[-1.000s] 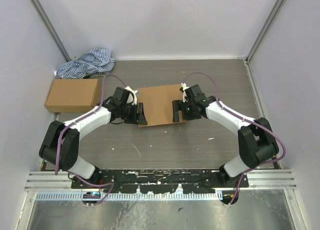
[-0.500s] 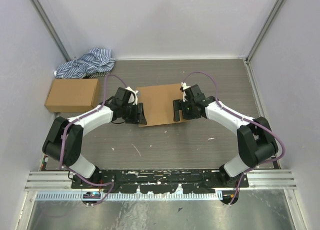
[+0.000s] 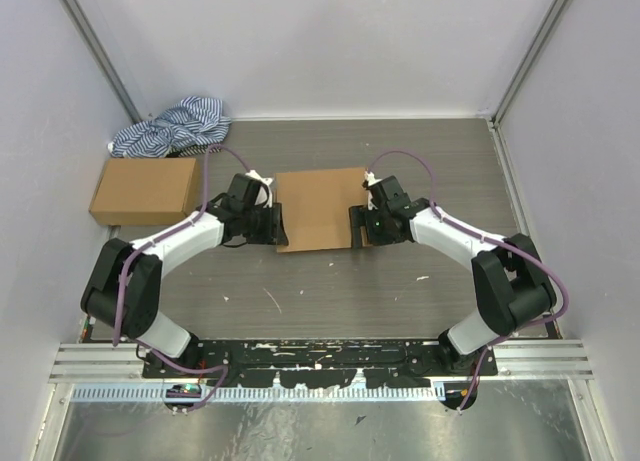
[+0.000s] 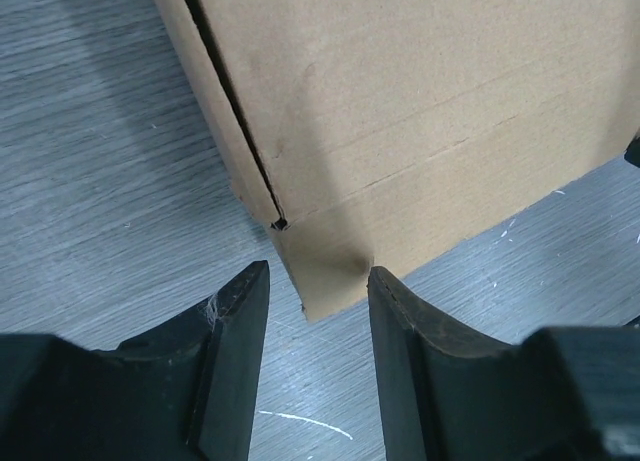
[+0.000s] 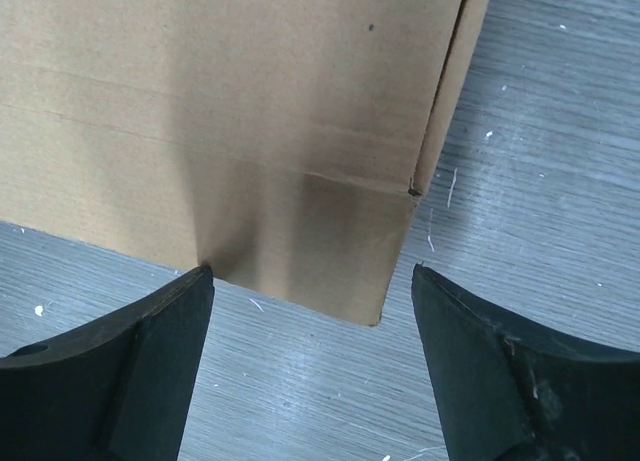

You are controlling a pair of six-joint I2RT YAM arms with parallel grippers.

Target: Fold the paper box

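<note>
The paper box (image 3: 318,209) is a plain brown cardboard mailer standing closed, its front flap sticking out, in the middle of the table. My left gripper (image 3: 279,227) is open at its near left corner; in the left wrist view the box (image 4: 400,111) has its corner tab just ahead of the gap between the fingers, not gripped. My right gripper (image 3: 357,225) is open wide at the near right corner; in the right wrist view the box (image 5: 220,121) has its corner just ahead of the fingers, apart from both.
A sealed oblong brown carton (image 3: 145,190) lies at the left edge. A blue-and-white striped cloth (image 3: 172,127) is bunched behind it in the back left corner. Grey walls close in the table on three sides.
The box has settled flatter and squarer on the table. Both grippers have stayed at the box's near corners, and both have stayed open.
</note>
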